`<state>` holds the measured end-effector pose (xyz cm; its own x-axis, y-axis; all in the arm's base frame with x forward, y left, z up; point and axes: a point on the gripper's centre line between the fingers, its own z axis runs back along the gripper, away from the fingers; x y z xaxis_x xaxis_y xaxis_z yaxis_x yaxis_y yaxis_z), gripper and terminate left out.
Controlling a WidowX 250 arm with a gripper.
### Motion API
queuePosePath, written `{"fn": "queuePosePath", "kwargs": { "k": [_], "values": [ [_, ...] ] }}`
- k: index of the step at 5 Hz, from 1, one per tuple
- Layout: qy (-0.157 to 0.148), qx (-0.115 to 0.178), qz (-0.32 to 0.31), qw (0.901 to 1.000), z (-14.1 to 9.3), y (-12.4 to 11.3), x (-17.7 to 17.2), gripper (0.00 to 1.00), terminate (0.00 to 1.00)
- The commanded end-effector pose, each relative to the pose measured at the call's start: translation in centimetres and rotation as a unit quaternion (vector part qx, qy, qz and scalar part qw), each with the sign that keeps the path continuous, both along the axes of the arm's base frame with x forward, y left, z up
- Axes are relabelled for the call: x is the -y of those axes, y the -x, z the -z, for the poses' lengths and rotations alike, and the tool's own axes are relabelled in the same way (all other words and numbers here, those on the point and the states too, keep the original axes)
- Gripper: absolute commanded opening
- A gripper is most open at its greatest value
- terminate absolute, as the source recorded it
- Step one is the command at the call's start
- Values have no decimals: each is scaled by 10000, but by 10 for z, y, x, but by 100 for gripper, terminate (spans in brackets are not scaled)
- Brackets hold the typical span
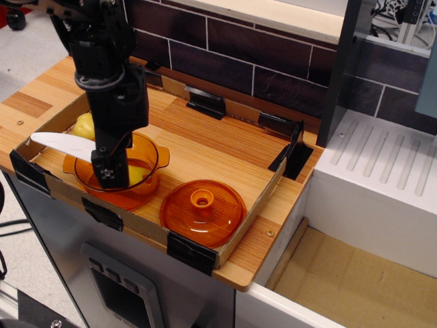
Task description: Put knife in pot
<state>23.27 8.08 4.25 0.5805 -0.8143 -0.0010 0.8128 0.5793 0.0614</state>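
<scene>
The orange translucent pot (142, 193) stands at the front left of the cardboard tray (225, 249). My black gripper (110, 171) reaches down into the pot and is open around the knife's yellow handle (139, 175), which lies low inside the pot. The knife's white blade (63, 144) sticks out to the left over the pot's rim, tilted slightly up, its tip above the tray's left wall. The gripper's fingers hide the middle of the knife.
The flat orange lid (203, 212) with a knob lies in the tray to the right of the pot. A yellow toy item (83, 126) sits behind the pot's left side. The wooden counter (41, 89) meets a brick wall behind and a white drainer (382, 171) to the right.
</scene>
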Motion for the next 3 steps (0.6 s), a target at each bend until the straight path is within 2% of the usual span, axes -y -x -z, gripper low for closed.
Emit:
{"fn": "queuePosePath", "kwargs": {
  "k": [1,2,3],
  "values": [
    [352,473,-231,9980,-62,-8,0,100,0],
    [460,483,-916,9936,-81,-19,-1,100,0],
    [460,483,-916,9936,-81,-19,-1,100,0]
  ]
}}
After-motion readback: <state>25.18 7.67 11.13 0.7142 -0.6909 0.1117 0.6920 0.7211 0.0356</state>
